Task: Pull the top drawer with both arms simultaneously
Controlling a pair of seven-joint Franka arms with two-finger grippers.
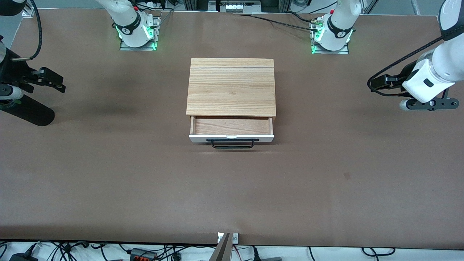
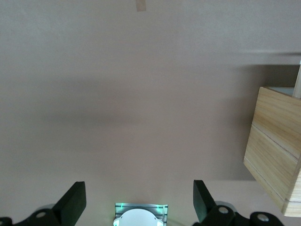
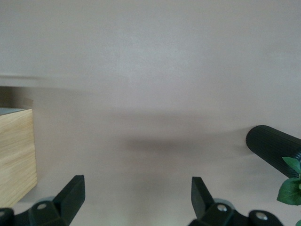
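Note:
The wooden cabinet (image 1: 231,87) stands mid-table. Its top drawer (image 1: 232,137) is pulled partway out toward the front camera, showing a bare light wood bottom (image 1: 232,125) and the black bar handle (image 1: 232,144) on the white front. My left gripper (image 1: 427,105) hangs in the air over the left arm's end of the table, well away from the cabinet; its wrist view shows it open and empty (image 2: 139,190). My right gripper (image 3: 136,188) is open and empty over the right arm's end. A cabinet corner shows in each wrist view (image 2: 275,155) (image 3: 16,155).
A black ribbed cylinder (image 1: 29,113) stands at the right arm's end of the table, with green leaves at its top. The left arm's base (image 1: 331,34) also shows in the left wrist view (image 2: 139,219). Brown tabletop surrounds the cabinet.

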